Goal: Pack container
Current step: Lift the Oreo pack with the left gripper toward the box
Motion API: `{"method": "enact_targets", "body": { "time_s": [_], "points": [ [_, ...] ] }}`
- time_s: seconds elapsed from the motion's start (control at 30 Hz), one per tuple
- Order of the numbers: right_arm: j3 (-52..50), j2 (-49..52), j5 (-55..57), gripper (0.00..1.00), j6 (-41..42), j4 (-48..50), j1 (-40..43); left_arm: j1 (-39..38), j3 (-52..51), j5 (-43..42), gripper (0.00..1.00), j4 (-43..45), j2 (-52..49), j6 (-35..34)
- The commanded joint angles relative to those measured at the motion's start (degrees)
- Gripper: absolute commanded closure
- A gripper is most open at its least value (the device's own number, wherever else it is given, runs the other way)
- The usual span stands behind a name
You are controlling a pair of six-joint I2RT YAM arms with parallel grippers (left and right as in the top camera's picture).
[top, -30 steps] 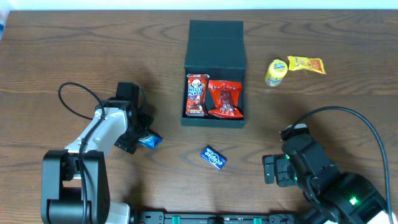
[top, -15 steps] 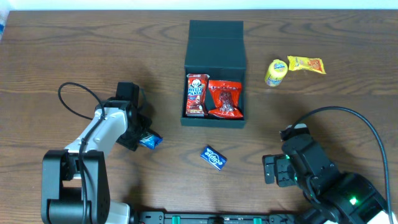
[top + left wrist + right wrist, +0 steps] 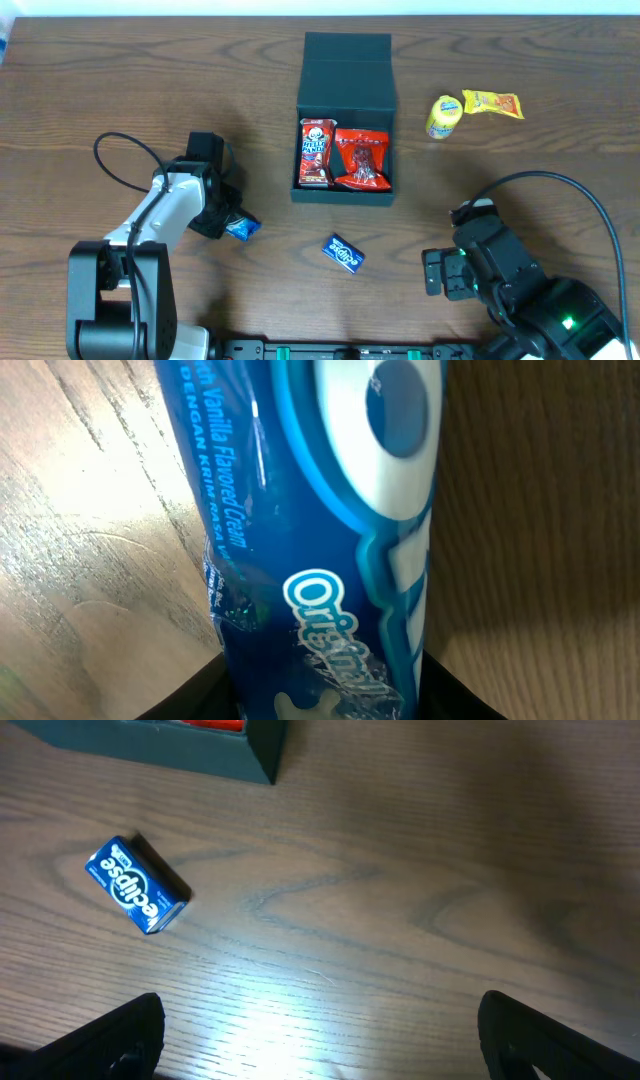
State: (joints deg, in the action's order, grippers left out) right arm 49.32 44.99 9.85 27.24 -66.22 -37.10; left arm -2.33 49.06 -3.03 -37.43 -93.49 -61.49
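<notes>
The container [image 3: 343,195], a dark teal box, sits at the table's centre with its flap lid [image 3: 347,60] folded back. Inside lie a red Hello Panda packet [image 3: 315,152] and a red snack packet [image 3: 361,160]. My left gripper [image 3: 228,225] is down at the table left of the box. In the left wrist view a blue Oreo packet [image 3: 330,510] fills the gap between the two dark fingers [image 3: 190,700], which touch both its sides. My right gripper [image 3: 320,1035] is open over bare wood at the front right, holding nothing.
A small blue Eclipse box [image 3: 343,253] lies in front of the container, also seen in the right wrist view [image 3: 137,883]. A yellow round packet [image 3: 444,116] and a yellow-orange wrapper [image 3: 492,103] lie to the right of the container. A black cable loops beside the left arm.
The left gripper's jaws have closed in on the blue Oreo packet. The right arm and the other items have not moved.
</notes>
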Motion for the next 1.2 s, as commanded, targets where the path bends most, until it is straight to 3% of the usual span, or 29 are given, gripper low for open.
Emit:
{"method": "enact_targets", "body": {
  "time_s": [0.0,0.53,1.03,1.17],
  "points": [
    [-0.02,-0.09,0.2,0.01,1.03,-0.02,-0.37,0.28,-0.26,0.17,0.55,-0.24,-0.9,-0.04],
    [-0.02,-0.09,0.2,0.01,1.03,-0.02,-0.37,0.28,-0.26,0.0,0.69,-1.53,-0.9,-0.02],
    [-0.02,-0.09,0.2,0.01,1.03,-0.02,-0.37,0.07,-0.24,0.68,0.76,-3.23,-0.09,0.22],
    [-0.02,-0.09,0.2,0.01,1.03,-0.02,-0.37,-0.46,0.22,0.96,0.78,-3.3,1.73,3.13]
  ]
}}
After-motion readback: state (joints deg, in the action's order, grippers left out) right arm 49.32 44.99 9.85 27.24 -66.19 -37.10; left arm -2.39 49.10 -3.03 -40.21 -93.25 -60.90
